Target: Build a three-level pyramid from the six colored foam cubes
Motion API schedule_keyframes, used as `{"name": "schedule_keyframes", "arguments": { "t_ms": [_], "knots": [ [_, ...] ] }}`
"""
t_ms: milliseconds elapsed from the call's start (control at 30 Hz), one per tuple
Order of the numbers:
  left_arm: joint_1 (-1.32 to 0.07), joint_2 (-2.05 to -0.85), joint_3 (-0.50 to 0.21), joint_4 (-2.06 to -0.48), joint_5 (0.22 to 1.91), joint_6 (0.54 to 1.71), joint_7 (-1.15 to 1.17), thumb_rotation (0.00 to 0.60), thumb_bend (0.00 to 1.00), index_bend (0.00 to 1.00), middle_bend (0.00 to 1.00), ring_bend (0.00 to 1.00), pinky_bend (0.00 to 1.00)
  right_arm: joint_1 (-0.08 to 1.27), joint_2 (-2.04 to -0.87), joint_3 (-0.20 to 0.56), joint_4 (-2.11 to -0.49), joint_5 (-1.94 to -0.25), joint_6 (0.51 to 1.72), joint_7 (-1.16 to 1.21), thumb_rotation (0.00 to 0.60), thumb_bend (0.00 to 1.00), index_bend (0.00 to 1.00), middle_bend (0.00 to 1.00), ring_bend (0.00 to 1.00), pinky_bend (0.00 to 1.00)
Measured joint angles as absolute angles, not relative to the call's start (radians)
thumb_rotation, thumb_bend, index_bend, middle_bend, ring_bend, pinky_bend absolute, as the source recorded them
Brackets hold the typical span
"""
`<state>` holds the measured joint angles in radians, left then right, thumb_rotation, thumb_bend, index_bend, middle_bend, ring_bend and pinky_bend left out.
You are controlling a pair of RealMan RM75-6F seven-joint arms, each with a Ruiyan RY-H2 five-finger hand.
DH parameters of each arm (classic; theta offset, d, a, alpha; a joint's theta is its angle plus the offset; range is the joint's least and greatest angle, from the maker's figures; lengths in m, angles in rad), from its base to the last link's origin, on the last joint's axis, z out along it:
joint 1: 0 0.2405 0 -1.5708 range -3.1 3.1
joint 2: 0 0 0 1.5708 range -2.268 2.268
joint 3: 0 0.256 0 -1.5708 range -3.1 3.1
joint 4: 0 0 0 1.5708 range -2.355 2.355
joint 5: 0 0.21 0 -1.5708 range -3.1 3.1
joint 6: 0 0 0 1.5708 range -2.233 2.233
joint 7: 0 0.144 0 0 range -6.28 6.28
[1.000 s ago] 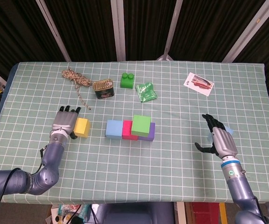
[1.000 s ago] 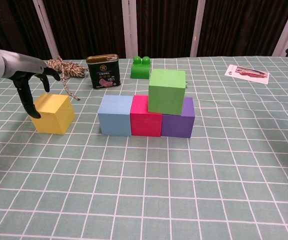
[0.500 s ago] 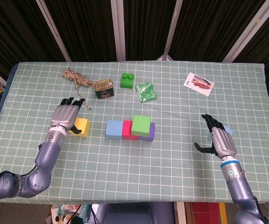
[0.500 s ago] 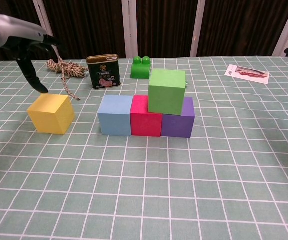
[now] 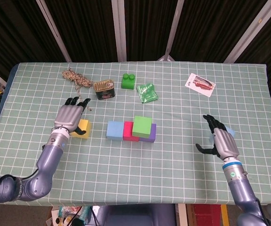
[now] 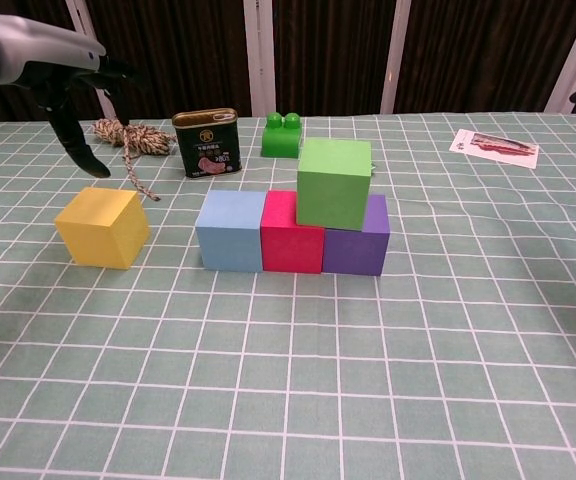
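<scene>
Moving away is what has just happened: the left robot hand [image 5: 69, 117], fingers spread and empty, has lifted away from the yellow cube [image 6: 103, 227], which sits alone on the desk [image 6: 288, 380] left of the blue cube [image 6: 231, 231], unplaced.

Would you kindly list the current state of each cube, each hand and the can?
yellow cube: on the table, alone, untouched.
light blue cube: base row, left end.
red cube: base row, middle.
purple cube: base row, right end.
green cube: second level, atop red and purple.
left hand: open, above the yellow cube.
right hand: open, empty.
can: upright, closed.
</scene>
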<state>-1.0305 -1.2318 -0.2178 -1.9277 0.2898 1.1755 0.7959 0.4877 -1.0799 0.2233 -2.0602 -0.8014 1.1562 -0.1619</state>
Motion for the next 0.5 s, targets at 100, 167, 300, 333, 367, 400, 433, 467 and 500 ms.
{"name": "schedule_keyframes", "arguments": {
  "t_ms": [100, 167, 300, 333, 367, 400, 433, 467, 500],
  "knots": [
    [-1.031, -1.252, -0.201, -1.905, 0.283, 1.184, 0.803, 0.6, 0.18, 0.0, 0.25, 0.0, 0.04, 0.487, -1.077, 0.224, -2.063, -0.803, 1.154, -0.158, 0.6, 0.31, 0.0, 0.0, 0.0, 0.0],
    [-1.03, -1.266, -0.192, -1.889, 0.282, 1.184, 0.804, 0.6, 0.18, 0.0, 0.26, 0.0, 0.04, 0.487, -1.076, 0.224, -2.064, -0.805, 1.154, -0.157, 0.6, 0.31, 0.0, 0.0, 0.0, 0.0],
    [-1.024, -1.301, -0.171, -1.843, 0.285, 1.176, 0.804, 0.6, 0.18, 0.0, 0.27, 0.0, 0.04, 0.486, -1.076, 0.222, -2.067, -0.809, 1.154, -0.158, 0.6, 0.31, 0.0, 0.0, 0.0, 0.0],
    [-1.023, -1.308, -0.167, -1.833, 0.286, 1.174, 0.803, 0.6, 0.18, 0.0, 0.27, 0.0, 0.04, 0.486, -1.076, 0.222, -2.067, -0.809, 1.153, -0.158, 0.6, 0.31, 0.0, 0.0, 0.0, 0.0],
    [-1.022, -1.315, -0.163, -1.823, 0.288, 1.171, 0.803, 0.6, 0.18, 0.0, 0.27, 0.0, 0.04, 0.487, -1.076, 0.222, -2.067, -0.809, 1.153, -0.158, 0.6, 0.31, 0.0, 0.0, 0.0, 0.0],
    [-1.02, -1.323, -0.158, -1.81, 0.291, 1.166, 0.802, 0.6, 0.18, 0.0, 0.27, 0.0, 0.04, 0.487, -1.076, 0.222, -2.066, -0.808, 1.153, -0.158, 0.6, 0.31, 0.0, 0.0, 0.0, 0.0],
    [-1.02, -1.328, -0.154, -1.8, 0.294, 1.163, 0.802, 0.6, 0.18, 0.0, 0.27, 0.0, 0.04, 0.487, -1.077, 0.222, -2.066, -0.808, 1.153, -0.159, 0.6, 0.31, 0.0, 0.0, 0.0, 0.0],
    [-1.019, -1.333, -0.15, -1.79, 0.298, 1.158, 0.803, 0.6, 0.18, 0.0, 0.27, 0.0, 0.04, 0.487, -1.077, 0.222, -2.065, -0.807, 1.153, -0.159, 0.6, 0.31, 0.0, 0.0, 0.0, 0.0],
    [-1.018, -1.337, -0.145, -1.779, 0.303, 1.154, 0.804, 0.6, 0.18, 0.0, 0.27, 0.0, 0.04, 0.487, -1.077, 0.222, -2.064, -0.805, 1.154, -0.159, 0.6, 0.31, 0.0, 0.0, 0.0, 0.0]
  ]
}}
